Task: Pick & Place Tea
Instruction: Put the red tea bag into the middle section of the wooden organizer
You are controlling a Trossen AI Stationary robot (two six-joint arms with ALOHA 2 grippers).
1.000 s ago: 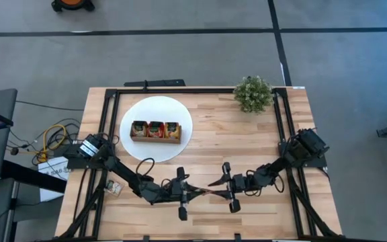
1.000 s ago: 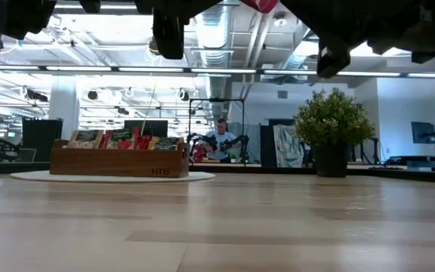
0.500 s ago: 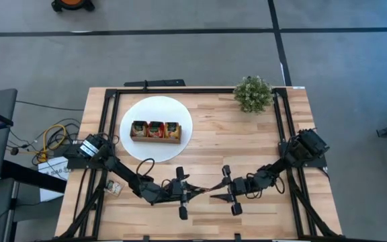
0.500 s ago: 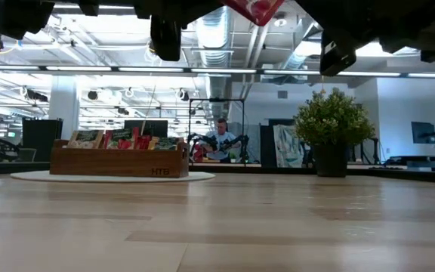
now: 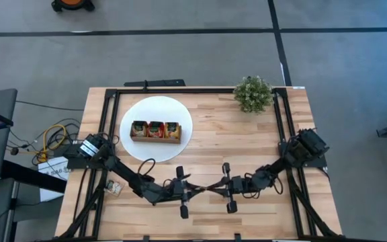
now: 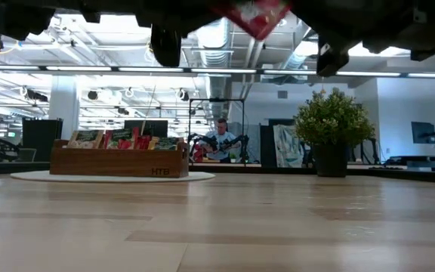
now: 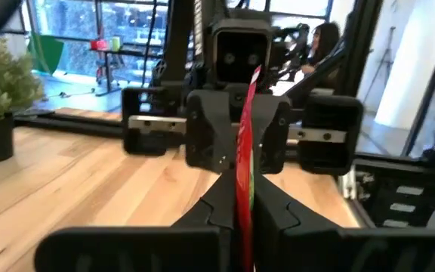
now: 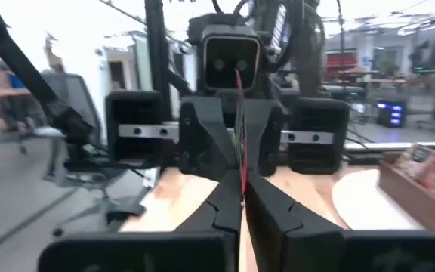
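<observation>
Sachet (image 7: 243,143) pinched between both claws, above the worktop's (image 5: 213,144) near middle.
Left claw (image 5: 200,191) and right claw (image 5: 215,189) meet tip to tip, each closed on the red sachet, held on edge, its long axis running claw to claw.

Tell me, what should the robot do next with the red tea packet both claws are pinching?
Probably the left gripper should let go. Both it and the right gripper are shut on the same red sachet, held in the air above the table. One has to release before the other can carry it toward the wooden tray on the white disc.
</observation>
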